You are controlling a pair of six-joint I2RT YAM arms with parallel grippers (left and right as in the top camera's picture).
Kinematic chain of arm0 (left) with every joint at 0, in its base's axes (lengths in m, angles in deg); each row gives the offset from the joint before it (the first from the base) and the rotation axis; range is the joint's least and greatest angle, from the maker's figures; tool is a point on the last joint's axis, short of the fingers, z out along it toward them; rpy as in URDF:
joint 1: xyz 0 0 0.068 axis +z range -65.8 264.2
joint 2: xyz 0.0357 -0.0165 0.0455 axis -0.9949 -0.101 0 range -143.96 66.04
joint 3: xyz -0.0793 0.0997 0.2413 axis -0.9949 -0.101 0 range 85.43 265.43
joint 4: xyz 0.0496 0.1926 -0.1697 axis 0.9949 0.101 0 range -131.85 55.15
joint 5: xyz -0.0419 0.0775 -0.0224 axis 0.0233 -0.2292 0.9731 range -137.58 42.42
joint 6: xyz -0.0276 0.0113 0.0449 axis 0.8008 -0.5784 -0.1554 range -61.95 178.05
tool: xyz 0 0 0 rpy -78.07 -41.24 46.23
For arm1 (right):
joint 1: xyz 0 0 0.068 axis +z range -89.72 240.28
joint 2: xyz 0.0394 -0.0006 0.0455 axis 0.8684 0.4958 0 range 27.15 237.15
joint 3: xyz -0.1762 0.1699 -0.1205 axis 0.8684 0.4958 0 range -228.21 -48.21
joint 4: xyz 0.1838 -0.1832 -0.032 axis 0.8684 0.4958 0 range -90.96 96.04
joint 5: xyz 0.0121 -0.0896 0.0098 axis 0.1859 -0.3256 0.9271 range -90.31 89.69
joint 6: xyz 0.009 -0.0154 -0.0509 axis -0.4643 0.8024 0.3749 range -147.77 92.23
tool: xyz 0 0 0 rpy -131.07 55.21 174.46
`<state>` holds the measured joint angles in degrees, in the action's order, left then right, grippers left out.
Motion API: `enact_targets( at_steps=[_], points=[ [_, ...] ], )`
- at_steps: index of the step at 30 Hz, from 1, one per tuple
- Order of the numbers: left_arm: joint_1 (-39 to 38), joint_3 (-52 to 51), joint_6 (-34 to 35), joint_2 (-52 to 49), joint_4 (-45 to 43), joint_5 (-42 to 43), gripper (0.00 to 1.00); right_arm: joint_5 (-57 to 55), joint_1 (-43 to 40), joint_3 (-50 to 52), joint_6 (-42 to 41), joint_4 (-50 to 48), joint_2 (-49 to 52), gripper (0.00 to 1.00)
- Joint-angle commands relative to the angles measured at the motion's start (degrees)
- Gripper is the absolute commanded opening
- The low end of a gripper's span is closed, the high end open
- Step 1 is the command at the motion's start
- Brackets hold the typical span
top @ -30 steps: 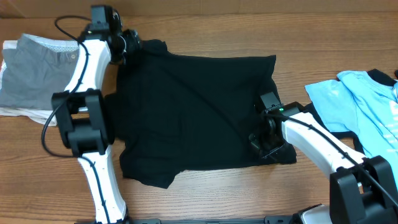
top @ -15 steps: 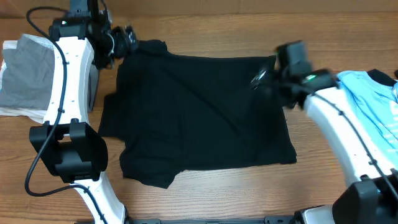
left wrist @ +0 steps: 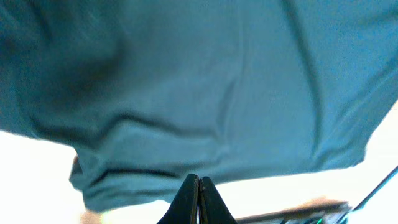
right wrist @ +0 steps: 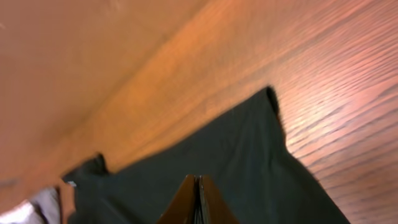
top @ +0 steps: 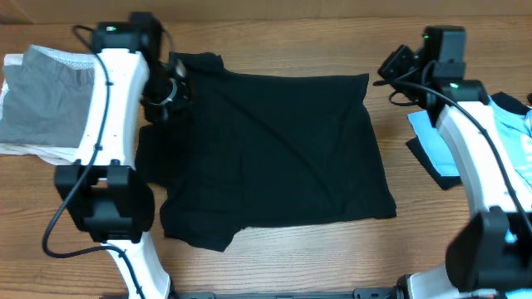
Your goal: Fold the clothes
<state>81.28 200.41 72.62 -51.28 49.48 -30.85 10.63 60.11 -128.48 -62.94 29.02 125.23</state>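
1. Two loose ends lie nearest the robot on the table (top: 274, 270): a bunched flap at the near left of the black shirt (top: 274, 158) and its near-right corner (top: 386, 208). Neither pincer is close to them.
2. Farther in, the shirt's body lies spread flat, with its long axis roughly left to right. The narrower end, probably the neck, is at the far left, though black on black makes that hard to confirm.
3. A grey garment (top: 41, 100) lies left of the shirt and a light blue garment (top: 499, 133) lies right of it. Both are apart from the shirt.
4. Farther again, the left gripper (top: 170, 95) hangs over the shirt's far-left part. In the left wrist view its fingertips (left wrist: 189, 196) are pressed together with nothing between them, and cloth fills the view beyond them. I judge this arm the nearer one for the next grasp, since the fabric lies directly under and ahead of it.
5. Farthest is the right gripper (top: 389, 68), over bare wood just right of the shirt's far-right corner (top: 362, 80). Its fingertips (right wrist: 189, 199) are also together and empty, and the corner lies ahead of them, to the left in the scene.
6. A fold across the long axis looks to need both far corners pinched, so each pincer must part first.
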Motion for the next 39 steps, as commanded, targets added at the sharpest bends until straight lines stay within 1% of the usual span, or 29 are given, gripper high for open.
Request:
enact_targets(
  at_steps=[1, 4, 8, 12, 16, 19, 30, 39],
  points=[
    [-4.9, -2.1, -0.8, 0.8, 2.6, -3.5, 0.04, 5.0, 0.4, -0.9, 0.7, -0.4, 6.0, 0.04],
    [-7.8, -6.0, -0.8, 0.8, 2.9, -3.4, 0.04, 5.0, 0.4, -0.9, 0.7, -0.4, 8.1, 0.04],
    [-10.3, -14.3, 1.1, 0.8, -0.6, -3.4, 0.04, 5.7, 0.4, -0.9, 2.9, -0.6, 9.5, 0.04],
    [-11.3, -23.1, 3.3, 0.8, -5.0, -3.0, 0.04, 5.7, 0.4, -0.9, 3.8, -0.8, 10.1, 0.04],
    [-11.4, -31.1, 3.2, 0.8, -8.1, -1.7, 0.04, 5.6, 0.4, -0.9, 3.8, -0.6, 12.1, 0.04],
    [-11.4, -35.2, 3.2, 0.8, -10.0, -1.7, 0.04, 5.7, 0.4, -0.9, 3.7, -0.6, 14.2, 0.04],
    [-12.6, -43.6, 2.6, 0.9, -11.8, -2.3, 0.04, 6.2, 0.4, -0.9, 3.5, -3.4, 18.8, 0.04],
    [-12.7, -46.0, 3.3, 0.9, -16.1, -2.3, 0.04, 7.1, 0.8, -0.9, 3.5, -4.2, 22.2, 0.04]
  ],
)
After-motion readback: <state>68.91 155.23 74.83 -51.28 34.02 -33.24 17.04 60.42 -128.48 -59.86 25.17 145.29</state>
